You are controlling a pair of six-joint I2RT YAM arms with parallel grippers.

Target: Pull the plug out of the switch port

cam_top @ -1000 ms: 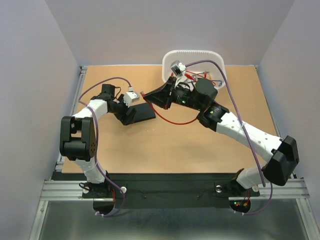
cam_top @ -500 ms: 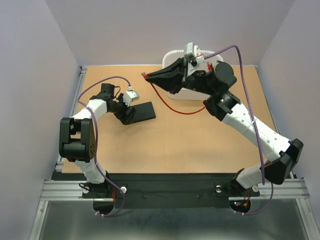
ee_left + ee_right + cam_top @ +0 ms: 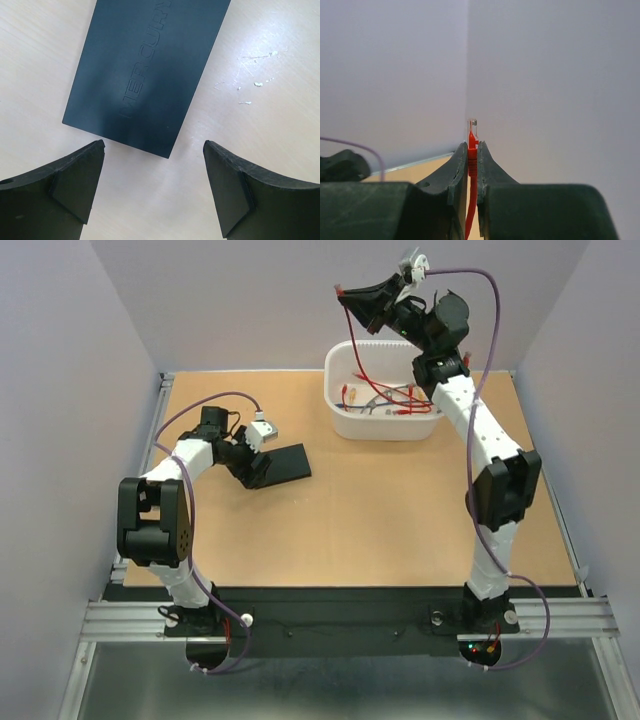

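Pulling looks done: right gripper (image 3: 345, 292) pinches the plug (image 3: 472, 131) aloft; left gripper (image 3: 154, 146) gapes beside the switch (image 3: 145, 70); next, release over the tub (image 3: 385, 428).

A second ago my right claw (image 3: 346, 293) was already well up over the desk. It has since swung up and back, and now hangs high over the far edge, above the white tub (image 3: 338, 422), with my arm reared nearly upright. The plug (image 3: 472, 126) came along, pinched between my fingers. The red cable (image 3: 469, 210) has lifted off the desk (where its slack hangs now I cannot tell).
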